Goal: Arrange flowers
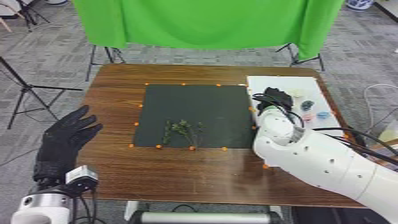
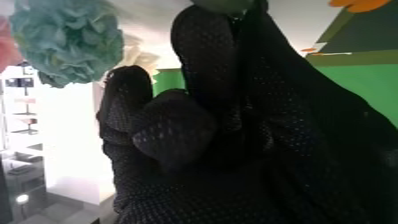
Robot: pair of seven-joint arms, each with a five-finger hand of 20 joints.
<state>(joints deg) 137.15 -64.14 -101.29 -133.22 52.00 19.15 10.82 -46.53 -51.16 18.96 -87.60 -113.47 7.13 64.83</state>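
In the head view my left hand [image 1: 67, 137] is open, palm facing inward, off the table's left edge. My right hand [image 1: 274, 98] is low over the left part of the white board [image 1: 275, 82]. Cream [image 1: 297, 93], dark green [image 1: 306, 105], blue [image 1: 322, 115] and pink [image 1: 308, 117] flower heads lie beside it. Green stems [image 1: 182, 131] lie on the dark mat [image 1: 191, 102]. In the right wrist view my right hand [image 2: 209, 125] has its fingertips closed round a grey-green flower [image 2: 222, 4], mostly hidden; a blue flower [image 2: 69, 40] is close by.
Orange markers [image 1: 192, 148] line the mat and board on the brown wooden table [image 1: 178, 175]. A green cloth [image 1: 204, 25] hangs behind the table. Black cables run along the right arm. A black stand [image 1: 31, 90] is on the floor at the left.
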